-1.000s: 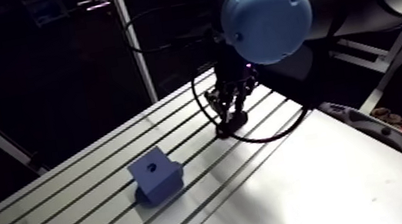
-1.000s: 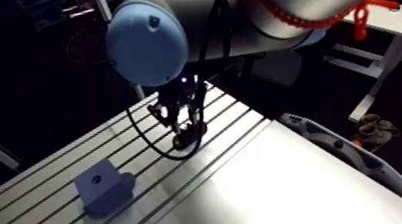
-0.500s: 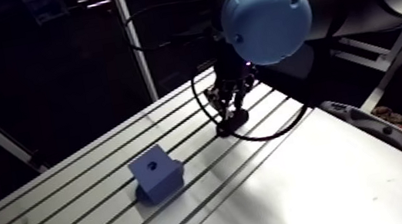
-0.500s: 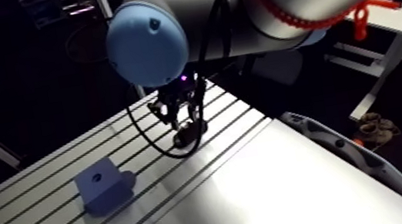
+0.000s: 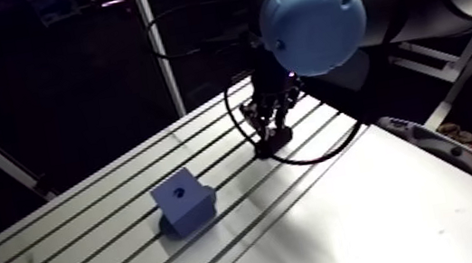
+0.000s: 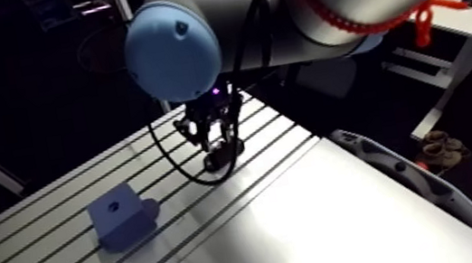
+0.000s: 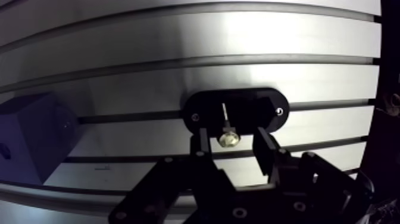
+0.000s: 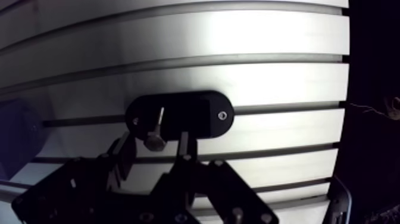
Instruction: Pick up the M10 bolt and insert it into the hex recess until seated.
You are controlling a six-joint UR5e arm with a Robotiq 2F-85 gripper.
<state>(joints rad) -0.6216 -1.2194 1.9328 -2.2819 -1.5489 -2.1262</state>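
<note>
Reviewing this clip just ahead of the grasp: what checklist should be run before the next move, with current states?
1. Gripper open: ok.
2. M10 bolt between its fingers, gaps either side: ok.
3. Bolt stands head-up on the black holder: ok.
4. Blue block apart from the holder, its hole unobstructed: ok.
5. Hole is hex-shaped: cannot tell.
</note>
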